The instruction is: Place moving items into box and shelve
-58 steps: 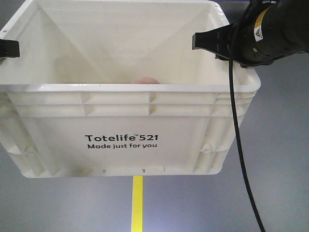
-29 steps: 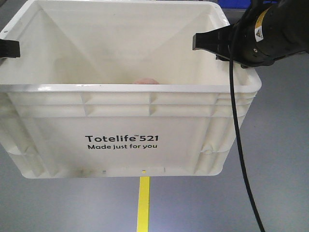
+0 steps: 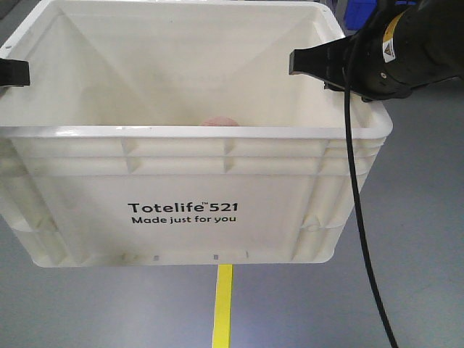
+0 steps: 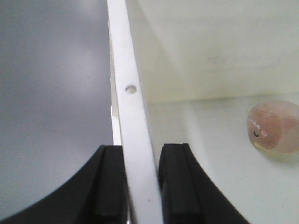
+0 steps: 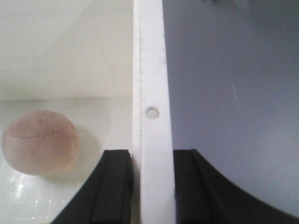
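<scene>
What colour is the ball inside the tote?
Pale pink; the ball in the tote shows best in the right wrist view.

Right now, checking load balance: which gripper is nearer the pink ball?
Right, seemingly. Right gripper clamps the tote rim beside the ball; left gripper clamps the opposite rim, farther away.

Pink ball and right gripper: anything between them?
Only bare tote floor, seen in the right wrist view. The right gripper clamps the tote rim; the pink ball sits apart from its inner finger.

You've got 1 tote (image 3: 217, 133), 1 pink ball (image 5: 39, 142), 2 grippers: L gripper (image 4: 140, 156) & R gripper (image 5: 152, 161), 1 yellow stripe (image 3: 223, 304), 1 blk cable (image 3: 359, 217).
</scene>
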{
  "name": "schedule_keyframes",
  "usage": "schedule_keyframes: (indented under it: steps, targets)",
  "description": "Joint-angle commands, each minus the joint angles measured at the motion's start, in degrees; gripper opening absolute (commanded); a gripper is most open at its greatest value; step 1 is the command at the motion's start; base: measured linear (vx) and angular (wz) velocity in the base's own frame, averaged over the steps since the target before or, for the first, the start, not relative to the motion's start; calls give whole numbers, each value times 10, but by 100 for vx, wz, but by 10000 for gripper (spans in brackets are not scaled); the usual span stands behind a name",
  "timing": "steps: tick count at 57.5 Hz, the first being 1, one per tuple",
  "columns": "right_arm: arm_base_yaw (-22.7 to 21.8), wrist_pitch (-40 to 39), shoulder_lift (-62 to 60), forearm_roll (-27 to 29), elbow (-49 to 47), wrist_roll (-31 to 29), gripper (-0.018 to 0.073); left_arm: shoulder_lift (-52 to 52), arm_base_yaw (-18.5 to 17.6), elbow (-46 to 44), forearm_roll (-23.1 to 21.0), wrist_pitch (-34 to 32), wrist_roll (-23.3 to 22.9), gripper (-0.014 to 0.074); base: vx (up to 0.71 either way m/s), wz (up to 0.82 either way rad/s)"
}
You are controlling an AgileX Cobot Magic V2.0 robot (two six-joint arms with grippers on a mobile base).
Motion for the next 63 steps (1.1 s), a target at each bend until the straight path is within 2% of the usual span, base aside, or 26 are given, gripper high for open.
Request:
schedule_keyframes:
  steps: [1,63]
  targets:
    - [0,-65,-22,-58,-26,-4,127,-19,-5,-25,-9,-85,17,129,35,3]
    - [0,-65,-22,-56,-26,-4,127,-19,-5,-25,-8,-84,17,129,43,0]
